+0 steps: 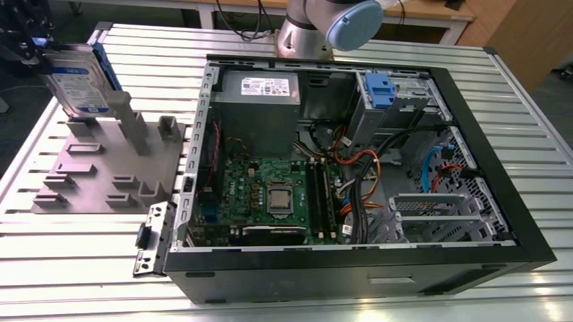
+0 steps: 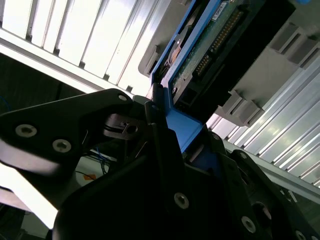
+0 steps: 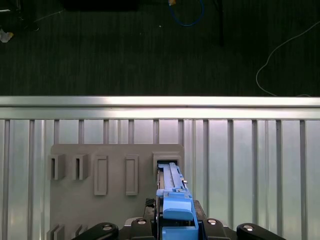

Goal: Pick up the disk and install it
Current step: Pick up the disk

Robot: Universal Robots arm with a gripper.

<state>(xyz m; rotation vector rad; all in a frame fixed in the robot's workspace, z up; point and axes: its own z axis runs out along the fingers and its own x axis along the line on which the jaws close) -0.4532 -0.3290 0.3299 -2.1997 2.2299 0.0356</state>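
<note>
The disk [image 1: 80, 77], a silver-grey hard drive with a white and blue label and blue side rails, stands upright at the exterior view's far left. Its lower end is at a slot of the grey fixture plate [image 1: 98, 174]; whether it still sits in the slot I cannot tell. My gripper [image 1: 34, 48] is at the disk's upper end, shut on it. In the first wrist view the blue rail and tab of the disk [image 3: 174, 197] sit between the black fingers of my gripper [image 3: 175, 222], over the fixture's slot [image 3: 167, 164]. The second wrist view shows my gripper [image 2: 175, 135] clamped on the blue tab, with the disk's circuit board [image 2: 210, 50] beyond it.
An open computer case [image 1: 501, 181] lies on its side on the slatted aluminium table [image 1: 72, 268]. Inside are a grey power supply [image 1: 259, 87], a motherboard [image 1: 278, 194], loose cables, a blue latch on a metal cage [image 1: 380, 90] and another grey cage [image 1: 439, 215]. The arm's base [image 1: 309, 33] stands behind the case.
</note>
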